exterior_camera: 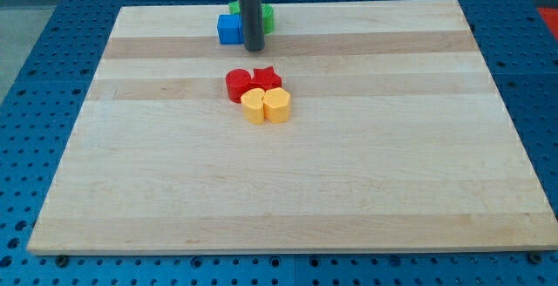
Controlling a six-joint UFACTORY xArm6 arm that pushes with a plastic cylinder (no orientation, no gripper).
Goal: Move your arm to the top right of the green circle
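Observation:
My rod comes down from the view's top, and my tip (254, 48) rests on the board just right of a blue block (229, 29). Green blocks sit behind the rod near the board's top edge: one green piece (268, 19) shows to the rod's right, another (234, 9) peeks out above the blue block. The rod hides part of them, but the one to its right shows a rounded side, so that is the circle. My tip lies just below these green blocks.
A red round block (237, 85) and a red star-like block (266, 79) sit below my tip. Two yellow blocks (253, 106) (277, 105) touch them from below. All rest on the wooden board (392, 164).

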